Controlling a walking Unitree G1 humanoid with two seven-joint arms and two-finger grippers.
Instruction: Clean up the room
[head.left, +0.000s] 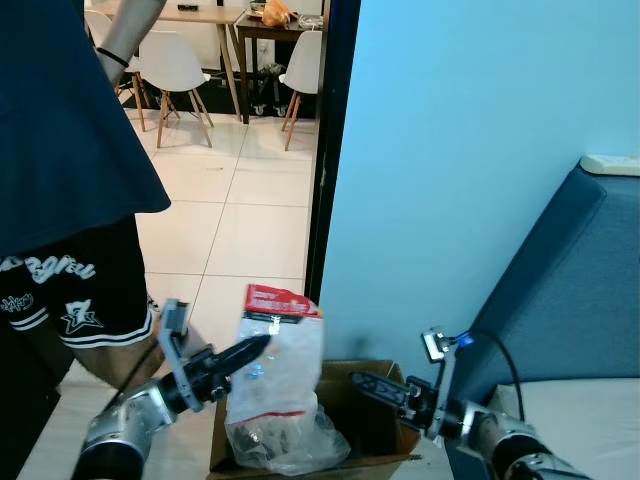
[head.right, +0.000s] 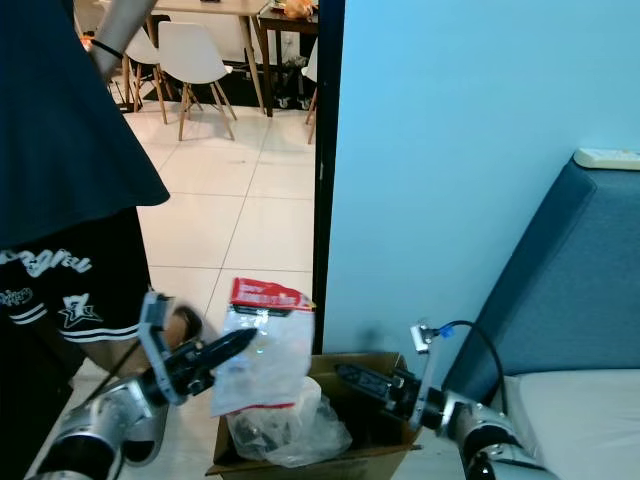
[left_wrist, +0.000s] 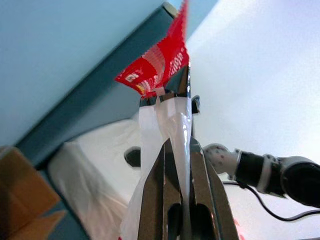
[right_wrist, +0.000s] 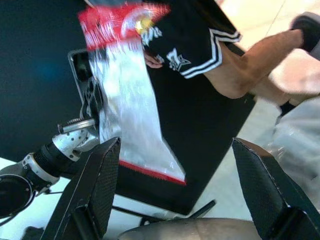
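Home: blue sofa (head.left: 560, 290) by blue wall, doorway onto tiled dining area, white chairs (head.left: 172, 62), wooden table (head.left: 205, 15)

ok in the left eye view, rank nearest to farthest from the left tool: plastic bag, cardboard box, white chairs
1. Plastic bag, clamped in the left tool.
2. Cardboard box, just below and to the right on the floor.
3. White chairs, far back across the tiled floor.

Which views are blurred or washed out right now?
Right wrist view: the bag and the person's leg are smeared. Left wrist view: bright background washes out behind the left gripper. Both eye views: sharp, evenly lit, box clear.
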